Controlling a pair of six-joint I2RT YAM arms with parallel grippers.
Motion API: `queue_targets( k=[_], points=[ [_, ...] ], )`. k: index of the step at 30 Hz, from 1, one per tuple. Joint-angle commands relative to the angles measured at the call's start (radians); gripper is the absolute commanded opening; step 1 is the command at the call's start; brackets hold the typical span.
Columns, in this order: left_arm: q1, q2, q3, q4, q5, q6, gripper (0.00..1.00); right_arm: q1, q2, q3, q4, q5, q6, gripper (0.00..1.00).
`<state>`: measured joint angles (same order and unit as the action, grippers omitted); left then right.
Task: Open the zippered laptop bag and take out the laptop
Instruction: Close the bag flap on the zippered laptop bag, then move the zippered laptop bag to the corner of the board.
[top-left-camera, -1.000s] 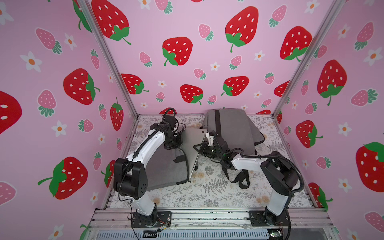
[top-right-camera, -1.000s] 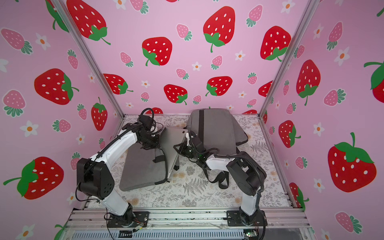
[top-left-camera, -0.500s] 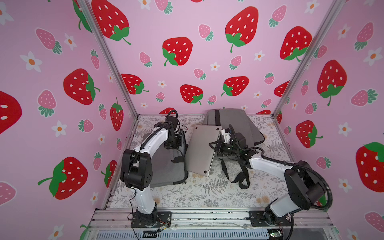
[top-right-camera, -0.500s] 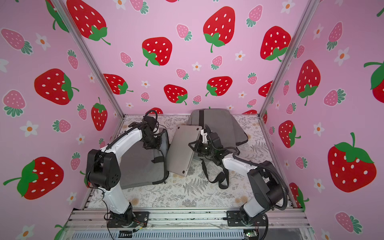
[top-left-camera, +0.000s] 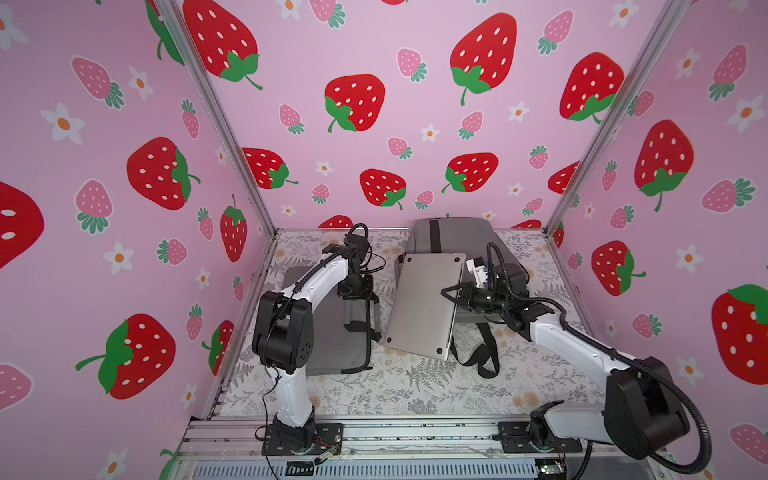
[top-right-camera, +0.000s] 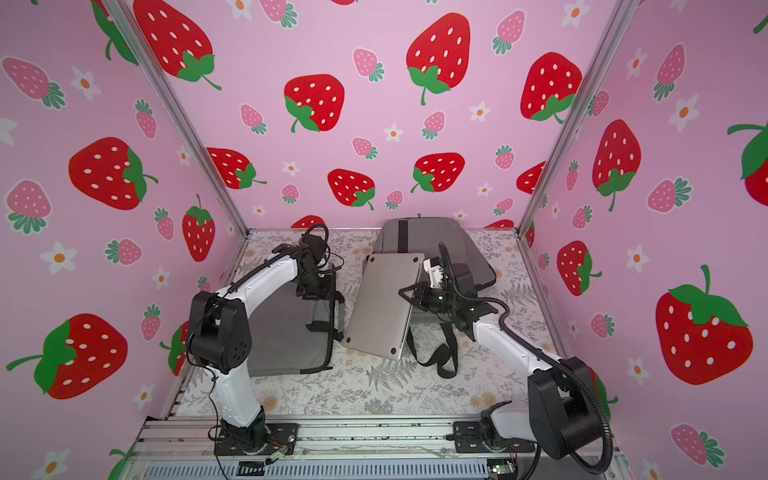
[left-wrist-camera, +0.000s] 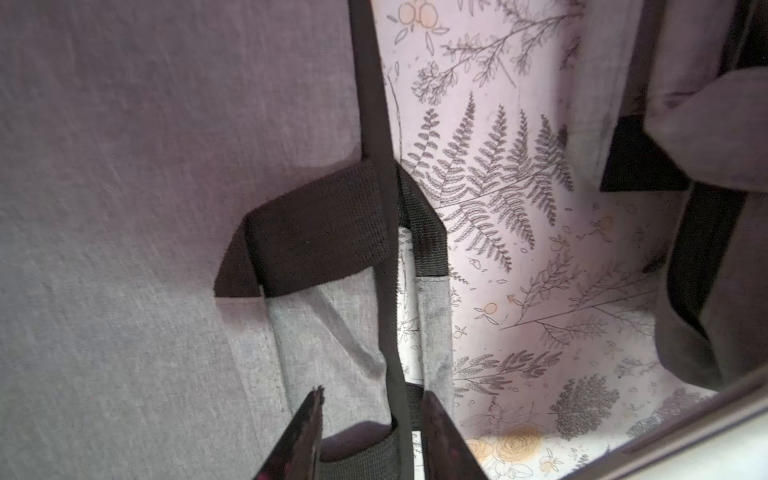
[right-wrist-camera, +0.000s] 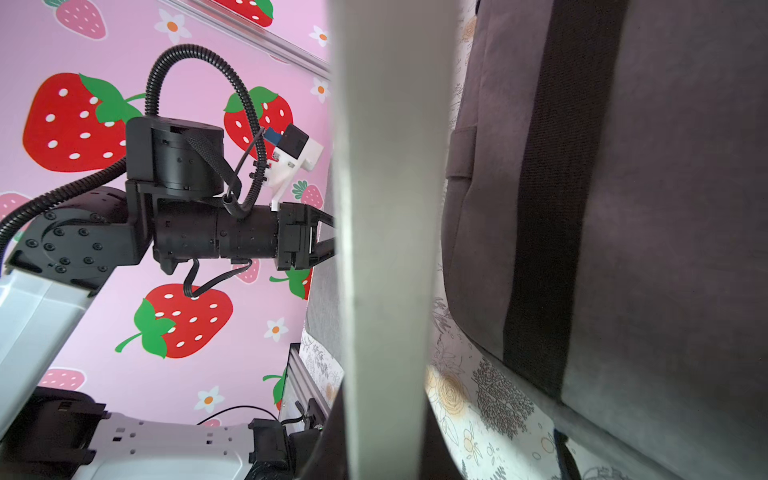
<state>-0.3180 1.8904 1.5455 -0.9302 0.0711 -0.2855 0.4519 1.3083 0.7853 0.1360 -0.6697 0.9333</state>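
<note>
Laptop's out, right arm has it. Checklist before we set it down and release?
1. Laptop clear of bag: ok.
2. Right gripper shut on laptop's edge: ok.
3. Left gripper off bag: cannot tell; jaws stand apart, but the handle runs between them.
4. Laptop lying flat: cannot tell; in both top views its far end overlaps the backpack.
5. Landing spot free: not ok; a backpack strap lies by the laptop's near corner.
</note>
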Motion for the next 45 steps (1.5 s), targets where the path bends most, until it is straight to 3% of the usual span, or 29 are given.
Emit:
queue_targets(
  k=[1, 9, 12, 20, 28, 34, 45],
  points=[
    [-0.024, -0.064, -0.026, -0.043, -0.041, -0.064, 0.45, -0.030, -0.069, 0.015, 0.072, -0.122, -0.009, 0.00],
    [-0.119, -0.265, -0.312, 0.034, -0.136, -0.275, 0.49, -0.095, -0.109, -0.004, 0.051, -0.191, -0.010, 0.00],
    [-0.193, -0.325, -0.402, 0.076, -0.192, -0.382, 0.51, -0.112, -0.109, -0.007, 0.050, -0.209, -0.010, 0.00],
    [-0.346, -0.318, -0.528, 0.147, -0.287, -0.561, 0.54, -0.140, -0.098, -0.008, 0.050, -0.235, -0.016, 0.00],
    [-0.378, -0.216, -0.548, 0.158, -0.342, -0.564, 0.53, -0.150, -0.078, -0.005, 0.051, -0.244, -0.023, 0.00],
    [-0.377, -0.146, -0.521, 0.137, -0.408, -0.539, 0.47, -0.151, -0.080, 0.011, 0.014, -0.239, -0.048, 0.00],
    [-0.263, -0.032, -0.470, 0.146, -0.462, -0.411, 0.31, -0.151, -0.084, 0.020, -0.003, -0.237, -0.053, 0.00]
  ],
)
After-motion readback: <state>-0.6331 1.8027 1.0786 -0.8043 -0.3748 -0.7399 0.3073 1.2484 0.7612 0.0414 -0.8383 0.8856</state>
